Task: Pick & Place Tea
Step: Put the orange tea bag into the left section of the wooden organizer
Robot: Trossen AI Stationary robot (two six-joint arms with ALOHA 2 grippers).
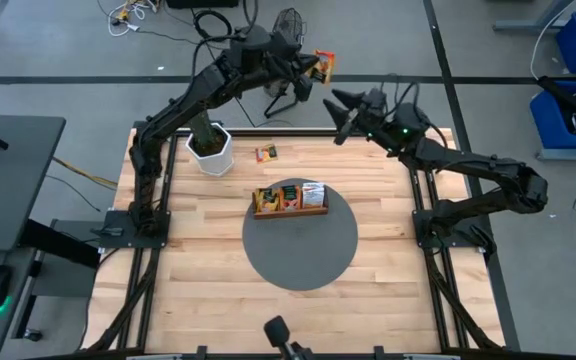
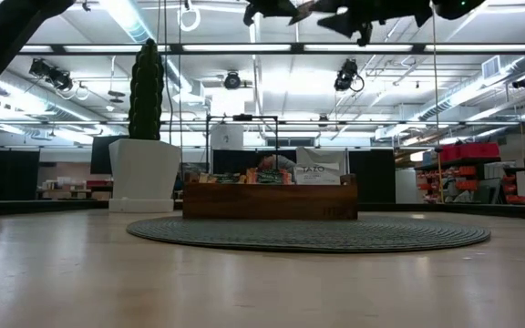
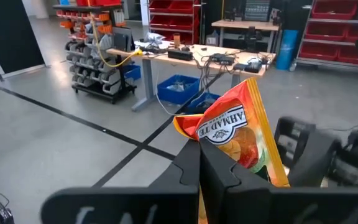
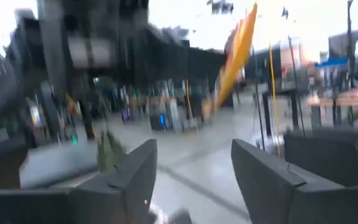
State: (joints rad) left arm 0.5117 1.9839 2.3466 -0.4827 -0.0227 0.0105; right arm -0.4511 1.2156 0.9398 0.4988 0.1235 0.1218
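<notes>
My left gripper (image 1: 313, 70) is raised high over the table's far edge and is shut on an orange-red tea sachet (image 1: 324, 66), whose printed face shows in the left wrist view (image 3: 238, 127). My right gripper (image 1: 340, 115) is open and empty. It is also raised, just right of the sachet, with its fingers pointing toward it. The sachet shows edge-on in the right wrist view (image 4: 238, 50), ahead of the open fingers. Another sachet (image 1: 266, 153) lies flat on the table. Several more stand in the wooden tray (image 1: 290, 198). My left gripper pinches the sachet's lower part (image 3: 257, 168) between its two shut fingers (image 3: 219, 177). The rest of the sachet stands out past the fingertips, tilted. It is lifted clear, high above the table.
The wooden tray (image 2: 270, 199) stands on a round grey mat (image 1: 303, 245) at mid table. A white pot with a cactus (image 1: 211, 150) stands at the far left, under the left arm. Bare wood lies at the near side and to the right of the mat.
</notes>
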